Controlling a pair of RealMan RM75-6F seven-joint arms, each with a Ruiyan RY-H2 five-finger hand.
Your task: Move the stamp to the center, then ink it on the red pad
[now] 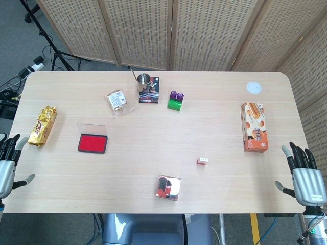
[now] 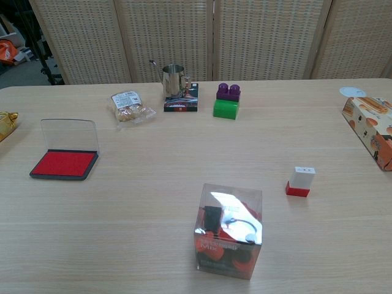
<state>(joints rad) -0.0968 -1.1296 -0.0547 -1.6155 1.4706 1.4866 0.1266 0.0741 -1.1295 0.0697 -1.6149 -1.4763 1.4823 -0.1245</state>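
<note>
On the pale wooden surface [image 1: 153, 168], the small white stamp with a red base [image 1: 202, 161] stands upright, right of centre, forward-left of my empty, spread right hand [image 1: 305, 176], nearer it than my empty left hand [image 1: 7, 163].

Pale wood-grain table [image 1: 153, 178] all over, and nearest the right hand's [image 1: 305, 176] black fingers [image 1: 296, 154] sits an orange carton [image 1: 254, 126] printed with cream and brown, with the little stamp [image 2: 300, 181] beyond it, white on top and red at the base. Off the left hand's [image 1: 6, 164] black fingertips [image 1: 11, 143] there's a shiny gold packet [image 1: 43, 125] and the ink pad [image 1: 93, 143], bright red in a dark frame under a clear lid. Further out, a purple brick on a green one [image 2: 227, 100], a steel cup [image 2: 173, 81], and a clear box [image 2: 229, 230] flashing red and black inside.
</note>
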